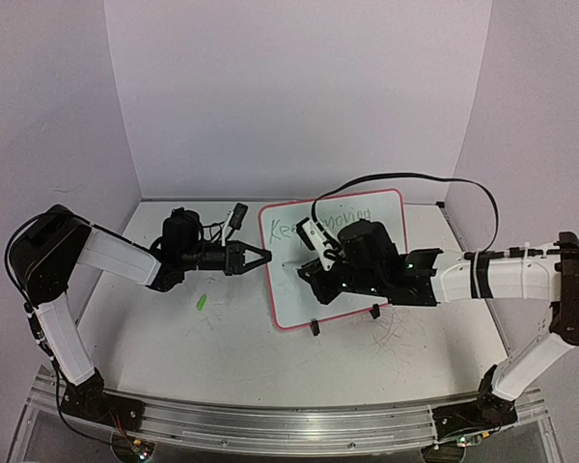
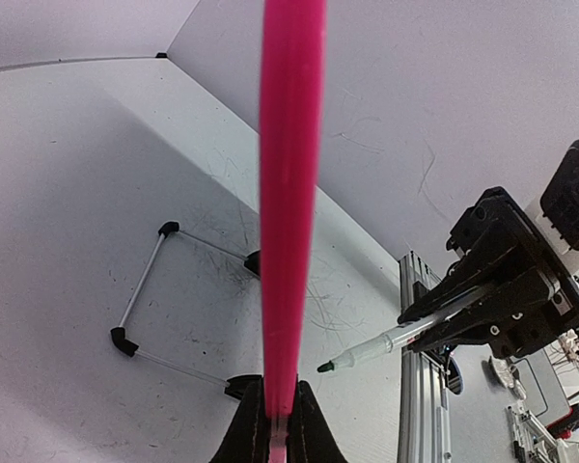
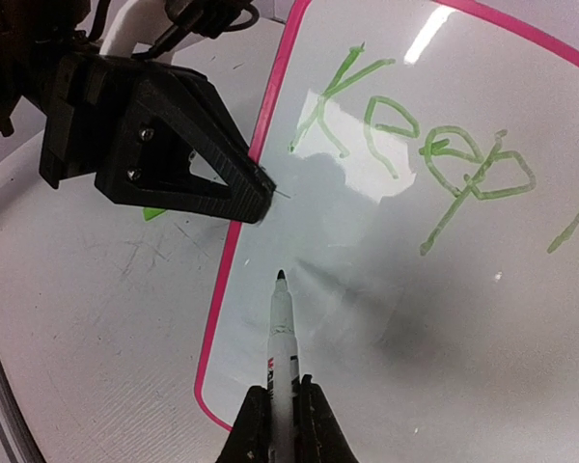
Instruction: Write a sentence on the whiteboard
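Note:
The whiteboard (image 1: 294, 294), glossy white with a pink frame, stands tilted on its black feet mid-table. Green script (image 3: 415, 145) reading "Keep" runs across its top, and further letters lie partly behind the right arm. My left gripper (image 1: 263, 257) is shut on the whiteboard's left frame edge (image 2: 291, 193). My right gripper (image 3: 282, 400) is shut on a white marker (image 3: 282, 338). The marker's dark tip points at the board's bare lower-left area, close to the surface; whether it touches I cannot tell. In the left wrist view the marker (image 2: 367, 352) pokes out of the right gripper (image 2: 434, 323).
A green marker cap (image 1: 202, 303) lies on the table left of the board. The board's wire stand (image 2: 140, 289) sits behind it. A black cable (image 1: 405, 178) arcs over the board.

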`<state>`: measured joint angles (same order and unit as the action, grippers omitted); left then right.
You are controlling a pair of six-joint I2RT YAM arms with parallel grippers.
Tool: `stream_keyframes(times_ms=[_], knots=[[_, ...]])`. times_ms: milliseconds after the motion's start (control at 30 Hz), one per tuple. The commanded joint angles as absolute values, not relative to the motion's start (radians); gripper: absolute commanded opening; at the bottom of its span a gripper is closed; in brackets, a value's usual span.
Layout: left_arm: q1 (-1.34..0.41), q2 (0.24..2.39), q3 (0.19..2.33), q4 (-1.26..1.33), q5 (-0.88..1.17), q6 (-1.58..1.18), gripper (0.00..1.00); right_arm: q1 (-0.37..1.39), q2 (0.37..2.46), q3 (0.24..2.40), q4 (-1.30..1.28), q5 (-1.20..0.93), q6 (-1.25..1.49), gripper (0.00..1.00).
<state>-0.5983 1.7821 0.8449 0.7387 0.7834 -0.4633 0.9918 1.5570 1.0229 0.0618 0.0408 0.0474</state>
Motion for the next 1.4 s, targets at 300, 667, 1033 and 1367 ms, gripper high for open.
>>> stream_keyframes(times_ms=[300, 667, 1033, 1367], knots=[[-0.592, 1.782, 0.879, 0.747, 0.788, -0.439, 0.00, 1.001, 1.597, 1.079, 0.074, 0.107, 0.044, 0.00], [-0.592, 1.773, 0.878, 0.747, 0.787, -0.436, 0.00, 1.002, 1.609, 1.073, 0.073, 0.121, 0.053, 0.00], [-0.592, 1.774, 0.883, 0.745, 0.787, -0.434, 0.00, 1.014, 1.611, 1.045, 0.060, 0.115, 0.068, 0.00], [-0.591, 1.772, 0.884, 0.741, 0.789, -0.434, 0.00, 1.022, 1.605, 1.005, 0.051, 0.105, 0.088, 0.00]])
